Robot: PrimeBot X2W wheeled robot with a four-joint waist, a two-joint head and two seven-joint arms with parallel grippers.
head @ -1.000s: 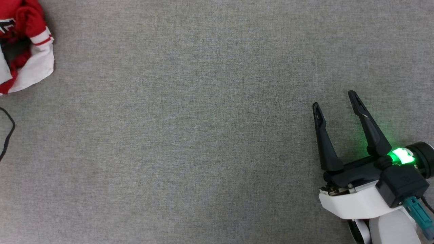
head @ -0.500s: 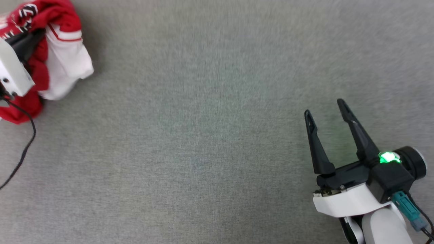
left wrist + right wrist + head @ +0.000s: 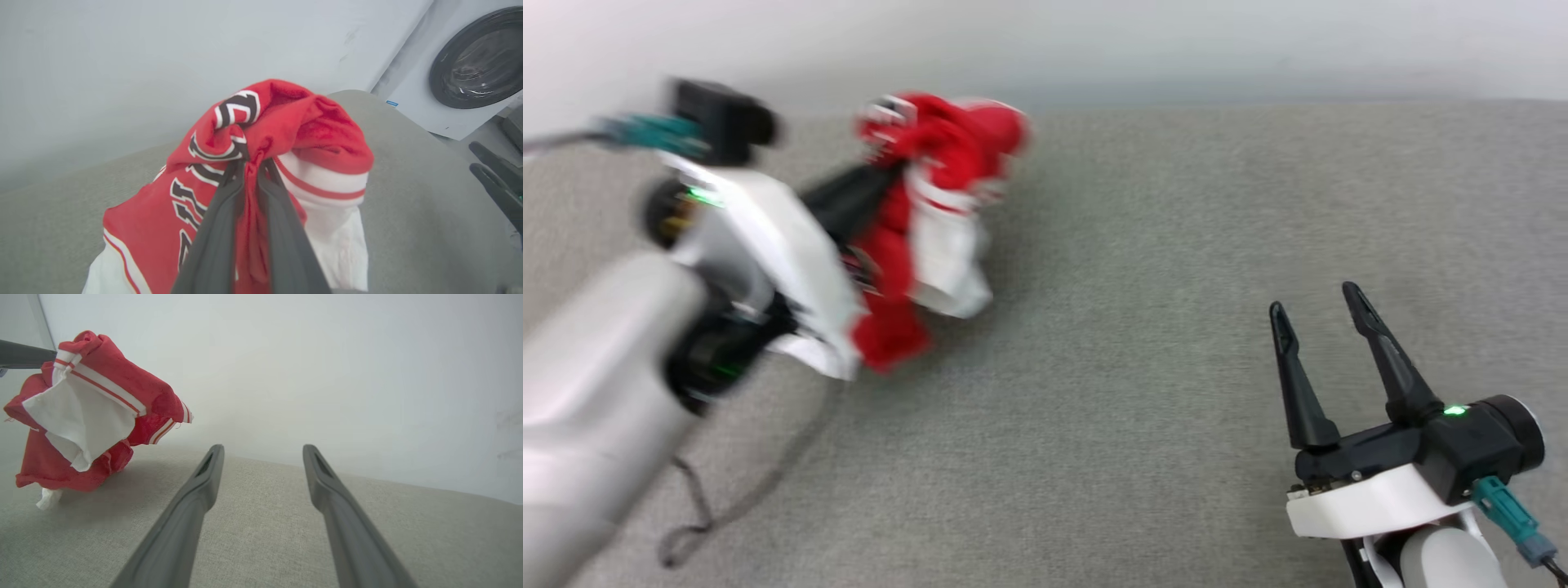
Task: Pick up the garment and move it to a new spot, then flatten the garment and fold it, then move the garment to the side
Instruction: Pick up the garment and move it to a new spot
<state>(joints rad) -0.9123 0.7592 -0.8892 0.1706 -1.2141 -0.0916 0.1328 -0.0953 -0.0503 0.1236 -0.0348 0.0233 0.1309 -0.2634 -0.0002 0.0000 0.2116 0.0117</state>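
**Head view.** The left gripper (image 3: 886, 167), jaws nearly closed, pinches a red fold of the garment (image 3: 894, 327) in the upper left of the frame, where the picture is blurred. The garment hangs bunched from the pinch, its long axis running down toward the grey desk (image 3: 1143, 269). Its lowest folds are at or just above the surface. The right gripper (image 3: 1312, 296), jaws wide and empty, sits at lower right, well apart from the garment. The left arm alone bears the load, so the placement likely falls to it.
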